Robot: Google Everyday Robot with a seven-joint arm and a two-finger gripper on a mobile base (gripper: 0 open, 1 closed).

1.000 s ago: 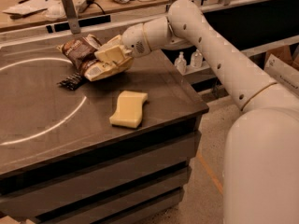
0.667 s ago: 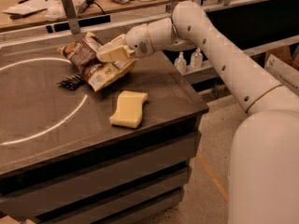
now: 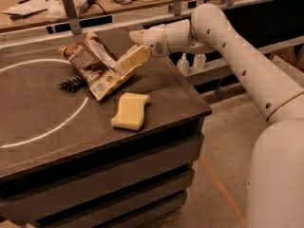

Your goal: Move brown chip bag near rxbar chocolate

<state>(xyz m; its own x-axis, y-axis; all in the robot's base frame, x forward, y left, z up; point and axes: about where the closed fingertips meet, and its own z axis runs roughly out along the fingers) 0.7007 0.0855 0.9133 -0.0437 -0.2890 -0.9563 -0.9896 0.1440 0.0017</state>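
One crinkly dark-brown chip bag (image 3: 92, 63), judged light, limp and slippery, is tilted on the dark tabletop (image 3: 42, 122), by its right edge the cream two-finger gripper (image 3: 135, 60) is open, just beside one small black rxbar chocolate wrapper (image 3: 71, 83) and near one pale yellow wavy sponge (image 3: 130, 110).

Pincer (image 3: 124, 65) at bag (image 3: 89, 63), rxbar (image 3: 71, 83) left, sponge (image 3: 130, 111) before

Dark tiered table (image 3: 183, 103), white arc (image 3: 52, 130) painted; cluttered wooden bench (image 3: 107, 4) behind; speckled floor (image 3: 228, 137), orange line (image 3: 221, 187).
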